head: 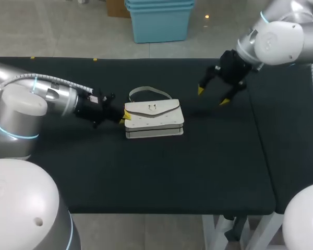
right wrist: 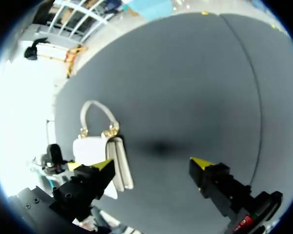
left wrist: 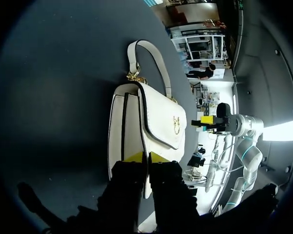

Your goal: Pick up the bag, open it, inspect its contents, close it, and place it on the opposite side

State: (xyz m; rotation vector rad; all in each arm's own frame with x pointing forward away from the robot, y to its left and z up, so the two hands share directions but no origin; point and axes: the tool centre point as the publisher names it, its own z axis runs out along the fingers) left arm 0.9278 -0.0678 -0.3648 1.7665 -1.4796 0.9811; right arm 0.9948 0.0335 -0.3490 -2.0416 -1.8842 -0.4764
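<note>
Handbag [head: 154, 119] lies flat on the table [head: 198, 166], its near end pinched between the left gripper's [left wrist: 147, 157] fingers, while the right gripper [head: 212, 96] hangs beyond its far end, fingers spread wide.

Left hand [head: 124, 117] lies low, fingers pinched on the bag [head: 155, 115]; right hand [head: 212, 96] hovers, fingers spread wide.

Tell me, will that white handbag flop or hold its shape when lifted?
Probably holds shape: the handbag shows crisp, boxy edges. Its strap forms a neat arch, so likely semi-stiff. The smooth-looking surface might slip in a grip.
</note>
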